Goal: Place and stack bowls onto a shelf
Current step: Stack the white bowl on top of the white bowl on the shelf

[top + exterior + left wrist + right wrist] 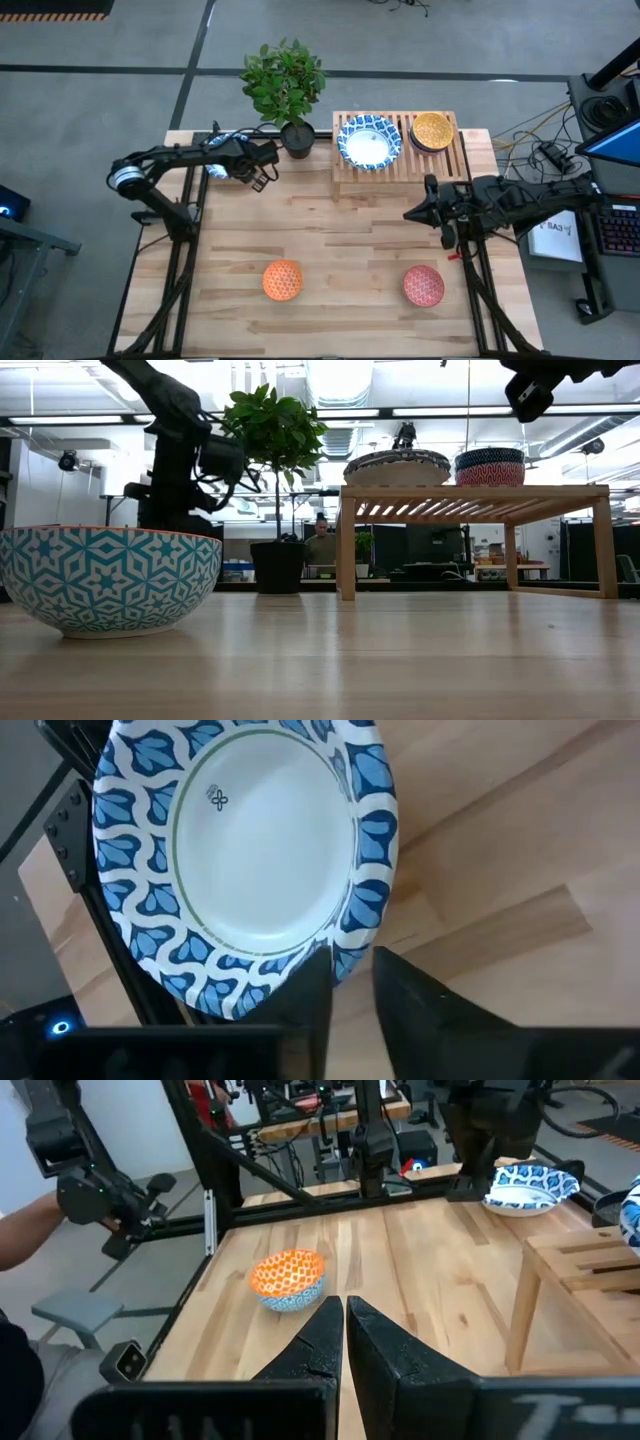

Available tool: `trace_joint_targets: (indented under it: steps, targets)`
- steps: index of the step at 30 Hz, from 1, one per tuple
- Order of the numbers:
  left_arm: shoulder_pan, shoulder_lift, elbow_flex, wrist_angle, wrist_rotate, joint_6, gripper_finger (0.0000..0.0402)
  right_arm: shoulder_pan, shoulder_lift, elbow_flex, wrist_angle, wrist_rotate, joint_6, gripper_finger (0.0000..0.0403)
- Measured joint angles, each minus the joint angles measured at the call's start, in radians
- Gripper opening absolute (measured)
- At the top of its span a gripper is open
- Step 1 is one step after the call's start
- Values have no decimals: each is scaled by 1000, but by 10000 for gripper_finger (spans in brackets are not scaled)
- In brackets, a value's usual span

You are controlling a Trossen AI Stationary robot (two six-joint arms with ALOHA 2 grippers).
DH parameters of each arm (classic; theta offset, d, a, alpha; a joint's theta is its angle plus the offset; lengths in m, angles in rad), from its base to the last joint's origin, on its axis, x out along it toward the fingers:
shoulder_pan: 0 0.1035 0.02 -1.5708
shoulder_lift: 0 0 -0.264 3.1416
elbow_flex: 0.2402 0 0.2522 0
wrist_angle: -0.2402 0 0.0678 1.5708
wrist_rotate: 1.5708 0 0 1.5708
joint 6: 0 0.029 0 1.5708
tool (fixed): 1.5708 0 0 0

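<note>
My left gripper (258, 172) is over the table's far left corner, slightly open by a blue-and-white bowl (240, 860) with a white inside. My right gripper (425, 211) hovers shut in front of the shelf (400, 170), touching nothing. The slatted shelf carries one blue-and-white bowl (369, 141) and a yellow bowl (432, 130) nested in a dark patterned one. An orange bowl (282, 280) and a pink-red bowl (423, 285) stand on their bases near the table's near edge. My left gripper's fingers are parted near the blue-and-white bowl's rim (345, 952), not gripping it. The bowl's white inside faces the wrist camera. In the right wrist view the bowl (530, 1186) rests on the tabletop beneath the gripper.
A potted plant (287, 90) in a black pot stands between my left gripper and the shelf's left end. The shelf has open slats between and beside its bowls. A person's arm (25, 1230) shows beyond the table's near side. Cables and a keyboard lie right of the table.
</note>
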Motion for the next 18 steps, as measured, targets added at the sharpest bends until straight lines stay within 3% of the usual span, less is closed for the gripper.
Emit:
trace_joint_targets:
  steps: [8, 18]
  targets:
    - [0, 38, -20, 77, -5, 37, 135, 0, 27, 0, 4, 1, 3, 9]
    - [2, 120, -37, 100, -109, 9, 117, 0, 27, -1, 4, 2, 9, 9]
